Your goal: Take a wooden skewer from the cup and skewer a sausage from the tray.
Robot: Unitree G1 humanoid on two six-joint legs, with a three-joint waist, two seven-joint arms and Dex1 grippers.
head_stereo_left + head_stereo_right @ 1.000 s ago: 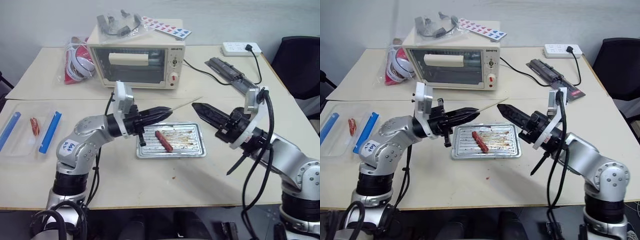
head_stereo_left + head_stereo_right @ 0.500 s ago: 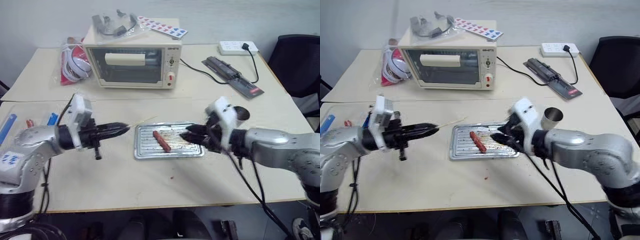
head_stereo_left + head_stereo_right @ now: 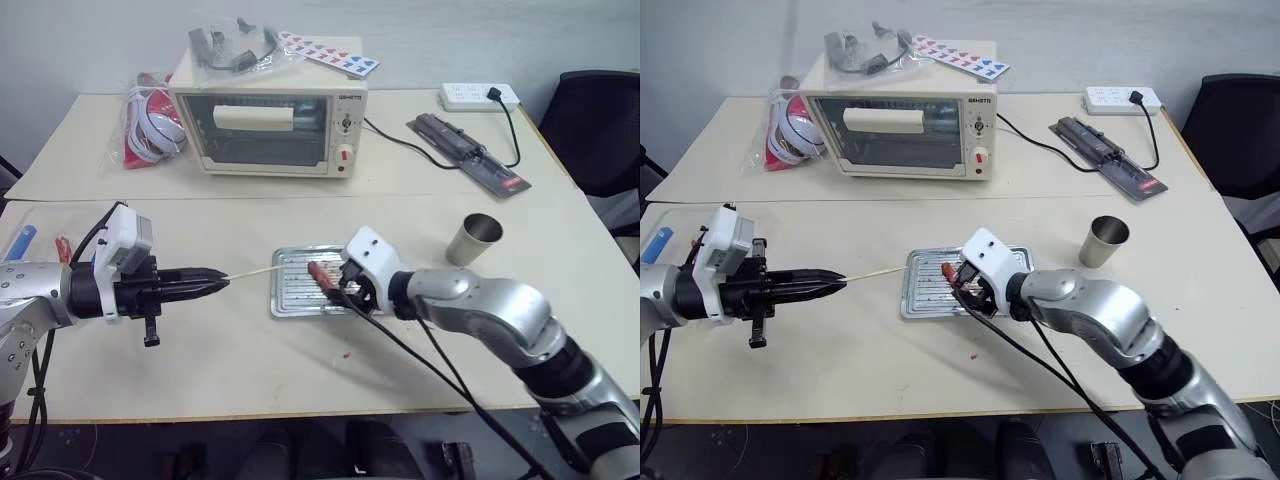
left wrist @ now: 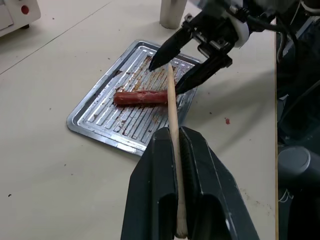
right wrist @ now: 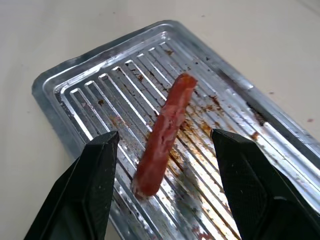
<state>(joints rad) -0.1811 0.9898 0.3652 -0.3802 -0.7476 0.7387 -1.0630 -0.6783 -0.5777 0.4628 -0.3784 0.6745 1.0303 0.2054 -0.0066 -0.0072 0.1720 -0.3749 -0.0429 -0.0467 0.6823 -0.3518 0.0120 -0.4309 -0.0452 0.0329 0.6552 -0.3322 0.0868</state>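
Observation:
The reddish-brown sausage (image 5: 165,127) lies on the ribbed silver tray (image 3: 292,298) at mid-table. My right gripper (image 5: 165,136) hovers low over it, open, with one black finger on each side of the sausage and not touching it. The left wrist view shows the same: the right gripper (image 4: 167,77) stands spread above the sausage (image 4: 141,96). My left gripper (image 3: 205,281) is left of the tray, shut on the wooden skewer (image 3: 250,272), whose free tip points toward the tray's left edge. The silver cup (image 3: 472,238) stands upright to the right of the tray.
A cream toaster oven (image 3: 268,125) with packets on top sits at the back. A red-and-white bag (image 3: 150,115) is beside it. A power strip (image 3: 480,95) and a black device (image 3: 465,150) lie back right. A clear plastic tray (image 3: 20,245) is at far left.
My left gripper has drawn back to the left with the skewer, away from the tray. My right gripper has rolled, dropped onto the tray over the sausage and opened wider.

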